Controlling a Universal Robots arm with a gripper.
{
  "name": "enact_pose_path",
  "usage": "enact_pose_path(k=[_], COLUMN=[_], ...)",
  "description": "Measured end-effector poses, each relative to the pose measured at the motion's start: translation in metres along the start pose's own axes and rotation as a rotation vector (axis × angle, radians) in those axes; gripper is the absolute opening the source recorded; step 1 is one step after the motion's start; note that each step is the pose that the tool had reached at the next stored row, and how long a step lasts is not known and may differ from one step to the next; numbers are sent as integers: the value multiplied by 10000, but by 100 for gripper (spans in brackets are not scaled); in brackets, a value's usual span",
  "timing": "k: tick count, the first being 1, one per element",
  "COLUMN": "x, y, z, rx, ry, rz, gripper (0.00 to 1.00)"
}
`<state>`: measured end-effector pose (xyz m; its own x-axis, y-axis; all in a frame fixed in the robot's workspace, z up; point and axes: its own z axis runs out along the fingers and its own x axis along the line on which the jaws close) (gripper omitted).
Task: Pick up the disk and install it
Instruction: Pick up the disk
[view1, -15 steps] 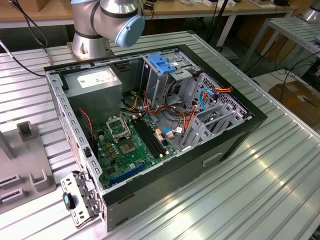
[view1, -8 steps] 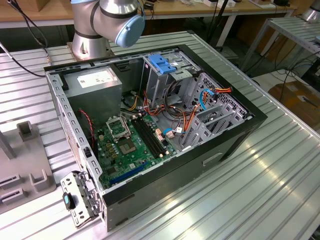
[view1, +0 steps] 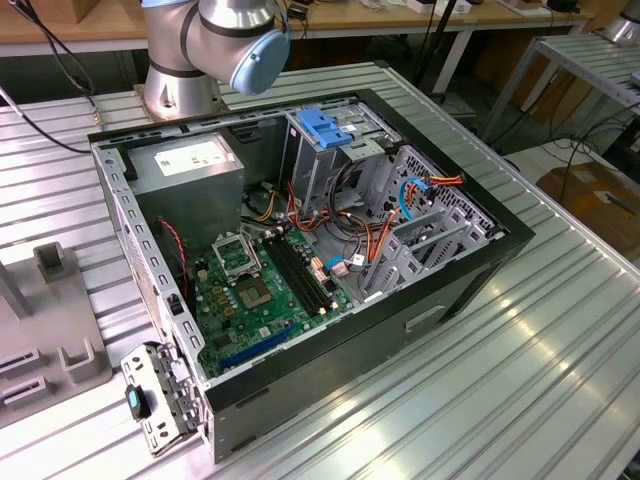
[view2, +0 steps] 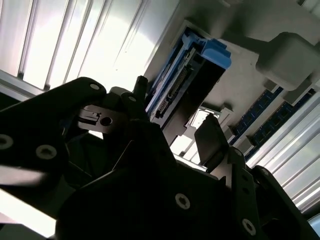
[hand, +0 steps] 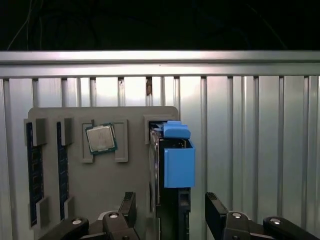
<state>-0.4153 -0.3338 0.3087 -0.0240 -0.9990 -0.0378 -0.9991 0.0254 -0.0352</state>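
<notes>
Fingers (hand: 216, 212) of the gripper (hand: 170, 199) are spread apart and grasp nothing. The disk (hand: 178, 162) lies straight ahead of them, and its near end reaches into the gap between the two.

The disk stands on edge in a slot of a grey holder (hand: 100, 185), which rests on the ribbed metal table (hand: 250, 150). The blue carrier wraps the disk, with its tab at the far end.

In the first wrist view the disk's long axis runs directly away from the gripper, in line with the table's ribs, so its thin side faces the opening. One finger sits off each broad face, and a sliver of space shows on both sides. I judge that neither finger touches the disk yet. The line along which the fingers would close crosses the disk's thickness, which looks like the right alignment for a pinch on its flat faces.

The second wrist view shows the disk (view2: 182, 82) from below and to one side, with its connector edge toward the camera and one finger (view2: 210, 142) just beside it.

A processor chip (hand: 101, 138) and memory sticks (hand: 34, 170) share the holder, well to one side of the slot. In the exterior view, the open computer case (view1: 470, 270) lies on the table.
</notes>
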Motion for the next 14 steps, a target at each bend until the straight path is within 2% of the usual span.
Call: enact_pose_path(k=[4, 6, 7, 8, 11, 12, 13, 14], x=[-4, -15, -16, -16, -16, -16, -15, -16], y=[4, 5, 4, 4, 4, 4, 5, 4], z=[49, 51, 53, 52, 52, 53, 53, 53], rx=[-1, -4, -5, -7, -7, -30, -96, -99], ry=[-10, -66, -238, -283, -294, -297, -294, -294], rz=[3, 3, 10, 12, 12, 13, 16, 17], gripper=[66, 66, 66, 66, 66, 66, 66, 66])
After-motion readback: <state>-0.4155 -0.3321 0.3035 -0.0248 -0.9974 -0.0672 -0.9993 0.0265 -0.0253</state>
